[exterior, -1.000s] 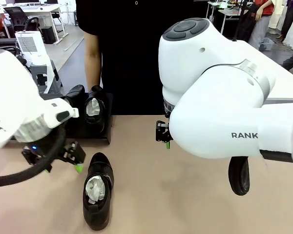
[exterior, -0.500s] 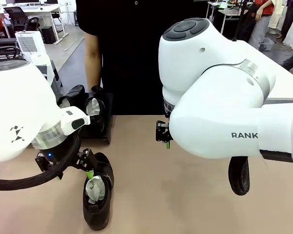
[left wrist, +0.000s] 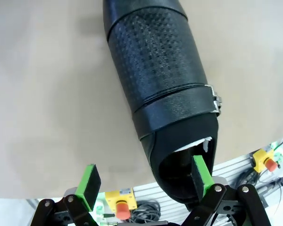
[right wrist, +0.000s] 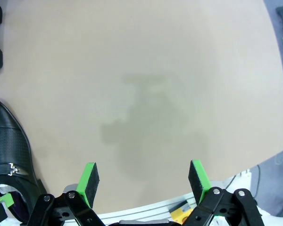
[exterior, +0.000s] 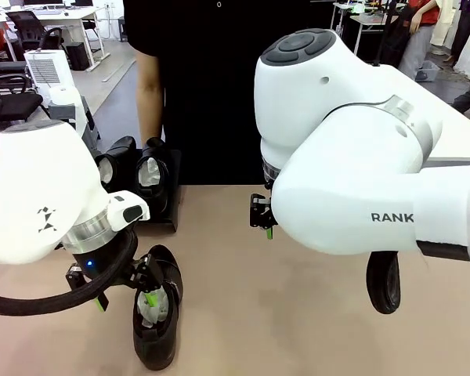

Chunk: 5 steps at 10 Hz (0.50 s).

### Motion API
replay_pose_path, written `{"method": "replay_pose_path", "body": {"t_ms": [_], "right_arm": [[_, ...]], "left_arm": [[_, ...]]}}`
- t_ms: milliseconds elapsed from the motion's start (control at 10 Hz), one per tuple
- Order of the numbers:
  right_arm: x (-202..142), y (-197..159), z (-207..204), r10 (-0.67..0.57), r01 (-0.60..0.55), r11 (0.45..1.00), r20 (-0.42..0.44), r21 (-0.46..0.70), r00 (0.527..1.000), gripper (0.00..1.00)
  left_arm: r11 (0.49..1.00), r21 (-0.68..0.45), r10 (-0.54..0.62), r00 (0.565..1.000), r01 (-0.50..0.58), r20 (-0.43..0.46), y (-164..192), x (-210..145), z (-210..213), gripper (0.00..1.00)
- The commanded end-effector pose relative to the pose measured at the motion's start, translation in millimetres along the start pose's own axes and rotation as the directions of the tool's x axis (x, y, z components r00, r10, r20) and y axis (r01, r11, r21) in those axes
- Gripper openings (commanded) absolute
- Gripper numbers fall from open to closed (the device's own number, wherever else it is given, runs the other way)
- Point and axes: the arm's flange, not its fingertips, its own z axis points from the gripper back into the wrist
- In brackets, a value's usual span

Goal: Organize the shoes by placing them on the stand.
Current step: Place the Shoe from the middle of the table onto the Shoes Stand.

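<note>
While two shoes (exterior: 135, 176) sit on stand (exterior: 169, 221), third shoe (exterior: 157, 317) lies on table (exterior: 298, 313), fourth beyond right arm. Left gripper (left wrist: 144, 181) wide open astride its heel, gripping nothing; right gripper (right wrist: 144, 181) open, empty.

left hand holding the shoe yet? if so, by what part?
Nothing held. The left hand is open over the heel end of the shoe on the table, one pad at the heel opening, not closed. The right hand is open over bare table.
</note>
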Motion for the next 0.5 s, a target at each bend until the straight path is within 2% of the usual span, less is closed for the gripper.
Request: {"method": "replay_pose_path", "body": {"t_ms": [0,300,400], "right_arm": [[5.2,0.1,3.1,0.019,-0.019,1.0,0.002,-0.005,1.0,1.0],[5.2,0.1,3.1,0.019,-0.019,1.0,0.002,-0.005,1.0,1.0],[5.2,0.1,3.1,0.019,-0.019,1.0,0.002,-0.005,1.0,1.0]], "left_arm": [[1.0,0.026,0.001,1.0,-0.001,-0.018,37.7,-48.9,-39.3,1.0],[0.999,0.049,-0.02,0.999,0.021,-0.028,40.4,-48.6,-50.3,1.0],[0.998,0.055,-0.035,0.999,0.036,-0.021,39.6,-46.5,-48.0,0.85]]}}
